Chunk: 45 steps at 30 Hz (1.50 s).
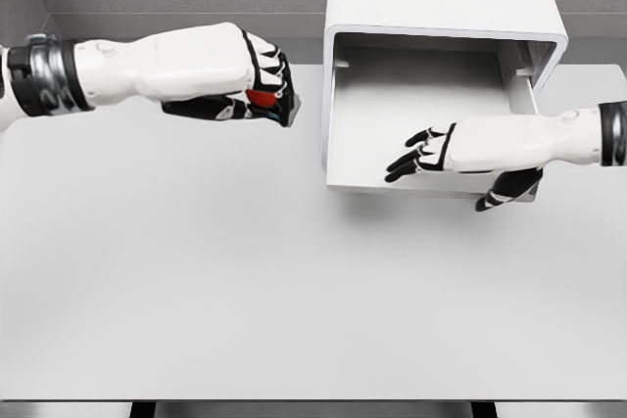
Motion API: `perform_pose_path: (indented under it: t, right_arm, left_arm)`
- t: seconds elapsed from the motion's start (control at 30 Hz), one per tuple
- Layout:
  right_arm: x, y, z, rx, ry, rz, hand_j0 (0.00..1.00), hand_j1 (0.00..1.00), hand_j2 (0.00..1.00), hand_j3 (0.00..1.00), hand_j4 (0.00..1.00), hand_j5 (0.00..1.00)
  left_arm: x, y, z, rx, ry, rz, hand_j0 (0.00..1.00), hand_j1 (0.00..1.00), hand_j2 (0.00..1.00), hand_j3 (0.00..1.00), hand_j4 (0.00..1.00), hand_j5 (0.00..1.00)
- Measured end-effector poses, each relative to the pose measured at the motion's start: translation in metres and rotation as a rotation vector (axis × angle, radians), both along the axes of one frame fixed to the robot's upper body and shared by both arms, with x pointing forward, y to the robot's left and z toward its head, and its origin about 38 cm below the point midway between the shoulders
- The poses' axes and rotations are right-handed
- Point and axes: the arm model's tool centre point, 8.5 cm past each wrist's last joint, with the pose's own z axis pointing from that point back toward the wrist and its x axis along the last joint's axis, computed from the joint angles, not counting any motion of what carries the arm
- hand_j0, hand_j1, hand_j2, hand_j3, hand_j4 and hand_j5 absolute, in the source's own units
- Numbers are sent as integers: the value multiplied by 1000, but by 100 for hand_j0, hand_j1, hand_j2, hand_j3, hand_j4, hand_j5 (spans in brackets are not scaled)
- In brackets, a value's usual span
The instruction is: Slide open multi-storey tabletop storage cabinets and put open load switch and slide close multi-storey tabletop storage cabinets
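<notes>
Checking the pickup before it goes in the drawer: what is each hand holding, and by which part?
The left hand is closed around a small red-and-grey switch; which part is hidden. The right hand holds nothing, resting at the open drawer.

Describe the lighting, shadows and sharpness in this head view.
Head view: soft, even light, no glare; faint shadow under the open drawer on the table; left hand gripping a red-and-black object is sharp; right hand equally crisp; no blur.
</notes>
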Motion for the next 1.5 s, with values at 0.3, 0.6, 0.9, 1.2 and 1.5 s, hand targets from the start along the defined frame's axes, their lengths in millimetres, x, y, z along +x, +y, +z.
perform_pose_path:
  t: [0.3, 0.6, 0.9, 1.2, 1.5]
  right_arm:
    - [-7, -34, 19, 67, 49, -87, 100, 100, 100, 100, 100, 100]
    - [-17, -77, 38, 74, 55, -198, 100, 100, 100, 100, 100, 100]
    - [-25, -110, 54, 38, 21, -285, 100, 100, 100, 100, 100, 100]
    - [-27, -117, 54, 44, 18, -309, 100, 100, 100, 100, 100, 100]
    - [-26, -122, 53, 40, 18, -326, 100, 100, 100, 100, 100, 100]
  left_arm:
    - [-2, -24, 11, -36, -30, -60, 43, 43, 43, 43, 43, 43]
    - [-8, -60, 14, -69, -46, -143, 43, 43, 43, 43, 43, 43]
    - [-4, -95, -2, -73, -13, -185, 43, 43, 43, 43, 43, 43]
    - [12, -115, -18, -71, 22, -166, 43, 43, 43, 43, 43, 43]
    - [14, -118, -20, -72, 26, -164, 43, 43, 43, 43, 43, 43]
